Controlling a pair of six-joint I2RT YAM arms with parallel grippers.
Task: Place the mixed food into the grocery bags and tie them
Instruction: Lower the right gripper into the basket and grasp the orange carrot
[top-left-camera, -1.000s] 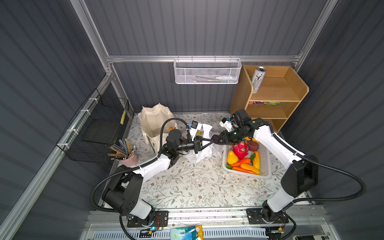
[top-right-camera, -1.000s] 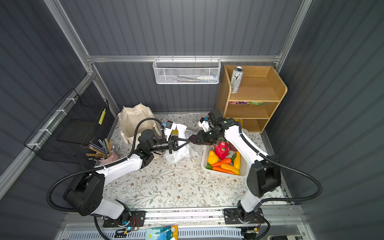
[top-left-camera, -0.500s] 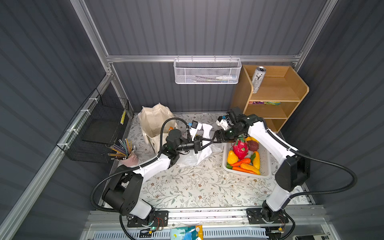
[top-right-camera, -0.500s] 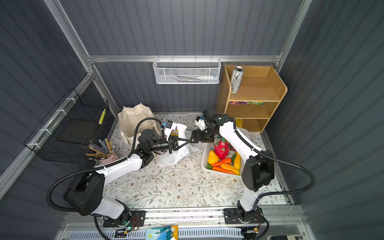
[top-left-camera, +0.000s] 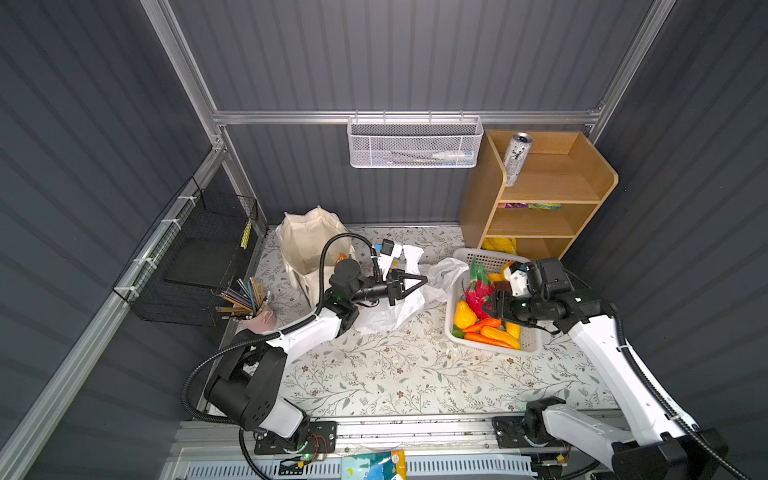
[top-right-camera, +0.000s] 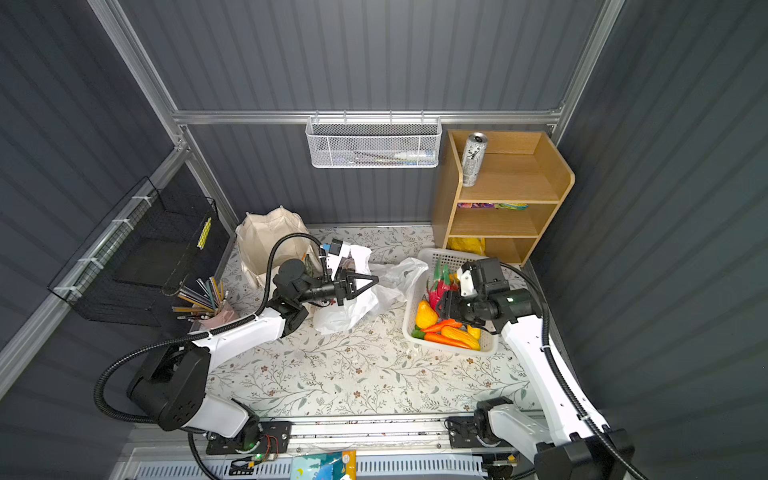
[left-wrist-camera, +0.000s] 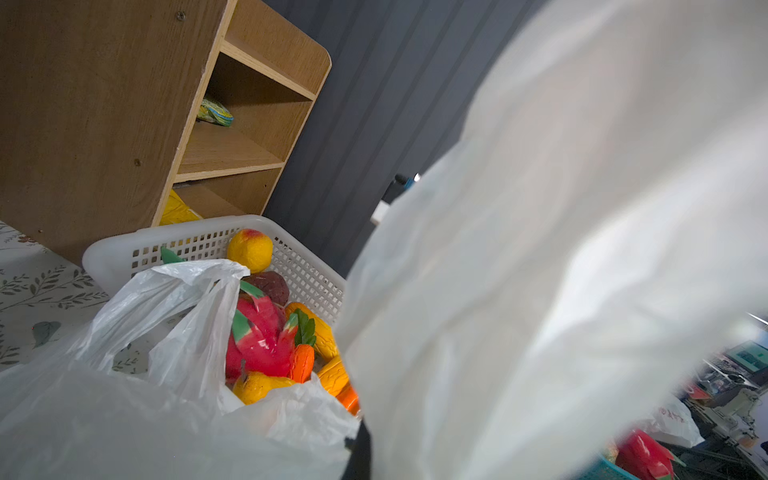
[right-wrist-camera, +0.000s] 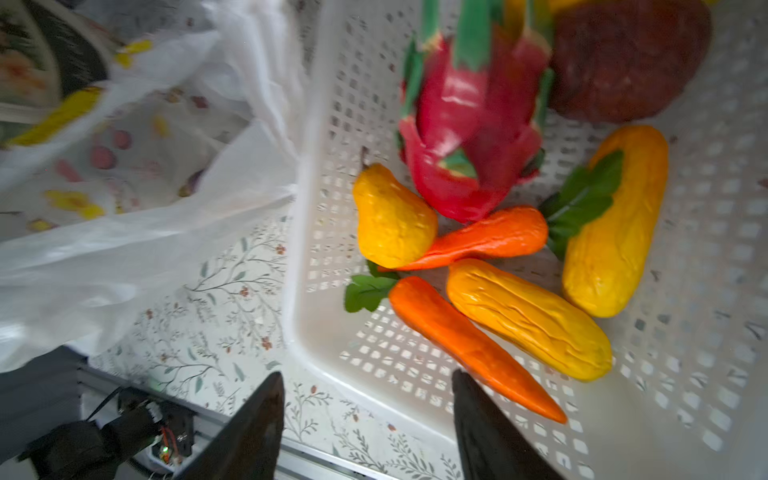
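Sitting in white basket (right-wrist-camera: 665, 395): dragon fruit (right-wrist-camera: 469, 124), carrots (right-wrist-camera: 469, 345), yellow fruits (right-wrist-camera: 390, 216).

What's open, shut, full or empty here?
left gripper: shut on plastic bag
right gripper: open, holding nothing
plastic bag: open, crumpled
canvas tote: upright, open
basket: holds toy food
can: upright on shelf

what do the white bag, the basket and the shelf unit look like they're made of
White bag: thin plastic film, glossy, see-through where it crinkles. Basket: moulded white plastic, matte, with slotted walls. Shelf unit: wood-grain board, probably laminate; its front edges show paler.
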